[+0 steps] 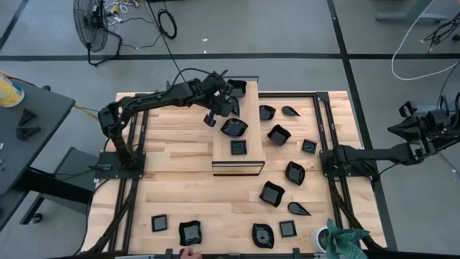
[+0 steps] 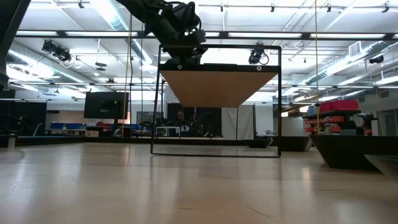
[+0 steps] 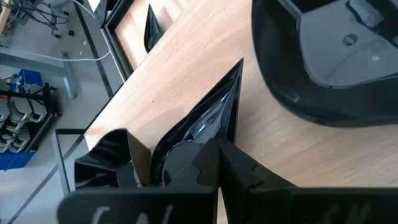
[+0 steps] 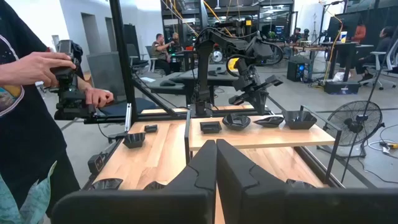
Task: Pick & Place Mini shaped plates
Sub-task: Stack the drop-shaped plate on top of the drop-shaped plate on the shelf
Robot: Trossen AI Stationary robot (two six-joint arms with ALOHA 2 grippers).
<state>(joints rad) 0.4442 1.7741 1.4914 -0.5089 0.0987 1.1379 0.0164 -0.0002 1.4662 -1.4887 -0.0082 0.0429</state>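
The mini shaped plates are small glossy black dishes. Three lie on the raised wooden board (image 1: 248, 164): a square-ish one (image 1: 237, 88), a wavy one (image 1: 233, 127) and a small square (image 1: 238, 147). My left gripper (image 3: 208, 149) reaches over the board's far part and is shut on a leaf-shaped plate (image 3: 208, 115) (image 1: 231, 107). Beside it stands a larger black plate (image 3: 323, 62). My right gripper (image 4: 216, 152) is shut on nothing and waits level beyond the table's right edge (image 1: 395, 129). My left gripper pinches the leaf-shaped plate's wide end (image 3: 183, 152) between its two fingers, which lie along the plate. It comes slanting down from the table's left. The pointed tip (image 3: 239, 67) faces away over the board. I cannot tell whether the plate rests on the board.
Several more black plates are scattered on the table right of the board (image 1: 279, 134) (image 1: 295, 173) (image 1: 272, 194) and along the near edge (image 1: 190, 232) (image 1: 263, 235). A white cup (image 1: 320, 237) stands near right. A person (image 4: 25, 93) stands at the near side holding a black device.
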